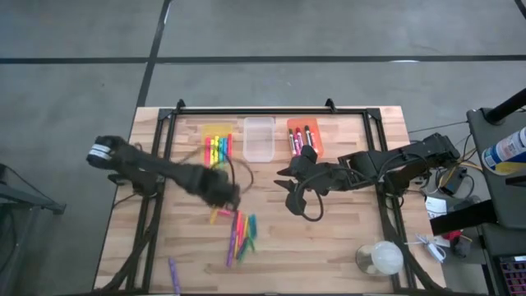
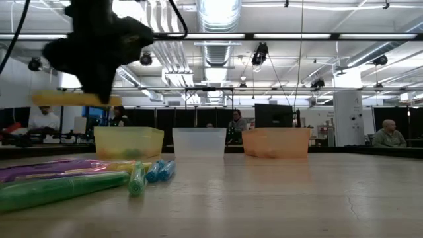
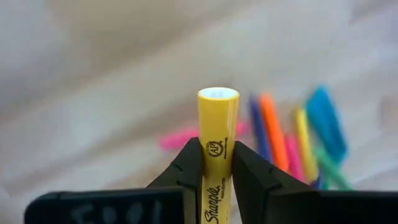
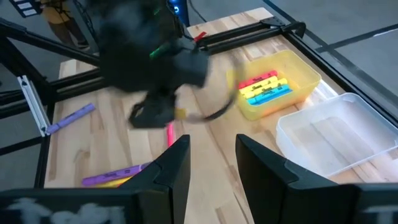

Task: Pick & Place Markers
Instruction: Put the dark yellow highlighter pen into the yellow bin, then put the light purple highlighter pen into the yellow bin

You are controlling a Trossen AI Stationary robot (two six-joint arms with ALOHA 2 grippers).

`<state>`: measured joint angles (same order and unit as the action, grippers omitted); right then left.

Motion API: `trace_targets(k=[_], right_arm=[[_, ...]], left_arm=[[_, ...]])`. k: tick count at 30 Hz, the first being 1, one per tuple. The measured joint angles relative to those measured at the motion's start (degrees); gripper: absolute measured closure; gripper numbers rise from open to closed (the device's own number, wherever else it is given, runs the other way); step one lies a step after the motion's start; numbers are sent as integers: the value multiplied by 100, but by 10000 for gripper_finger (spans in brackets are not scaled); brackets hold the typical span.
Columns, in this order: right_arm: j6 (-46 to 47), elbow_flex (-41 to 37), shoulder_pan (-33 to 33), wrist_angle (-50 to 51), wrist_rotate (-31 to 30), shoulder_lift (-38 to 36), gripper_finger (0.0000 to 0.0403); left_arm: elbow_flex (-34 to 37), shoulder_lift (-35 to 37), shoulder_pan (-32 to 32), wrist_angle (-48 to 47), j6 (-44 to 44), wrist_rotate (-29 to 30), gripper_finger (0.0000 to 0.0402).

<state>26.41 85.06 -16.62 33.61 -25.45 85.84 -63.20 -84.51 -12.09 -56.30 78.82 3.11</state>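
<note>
I see the pale wooden plank table (image 1: 329,238) carrying three small plastic bins along its far edge: a yellow bin (image 1: 217,141), a clear bin (image 1: 258,138) and an orange bin (image 1: 304,136). My left hand (image 3: 216,163) hangs above the table just in front of the yellow bin, its fingers (image 3: 189,165) clamped on a yellow highlighter marker (image 3: 216,146). My right hand (image 4: 211,163) hovers in front of the orange bin, fingers parted, apparently holding nothing. A loose cluster of coloured markers (image 1: 240,233) lies well in front of the yellow bin.
</note>
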Motion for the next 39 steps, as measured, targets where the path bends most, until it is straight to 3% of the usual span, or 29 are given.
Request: trace_targets(k=[8,12,16,22,27,35,39], right_arm=[[80,0,0,2,5,0,282],[190,0,0,2,7,0,282],[190,0,0,4,11,0,282],[59,0,0,9,13,0,282],[12,0,0,11,13,0,282],[-52,-7,0,51,11,4,282],[-112,-9,0,52,8,9,282]], left_arm=[[-46,735,2538,-222,-2061,184,346],[-66,865,3911,-122,-2766,36,346],[-31,795,4857,350,-3319,-374,346],[-39,367,5360,733,-3830,-827,346],[-31,-69,5424,688,-3801,-973,338],[-78,-598,5428,722,-3906,-1106,264],[-161,-571,5427,696,-3864,-1246,248]])
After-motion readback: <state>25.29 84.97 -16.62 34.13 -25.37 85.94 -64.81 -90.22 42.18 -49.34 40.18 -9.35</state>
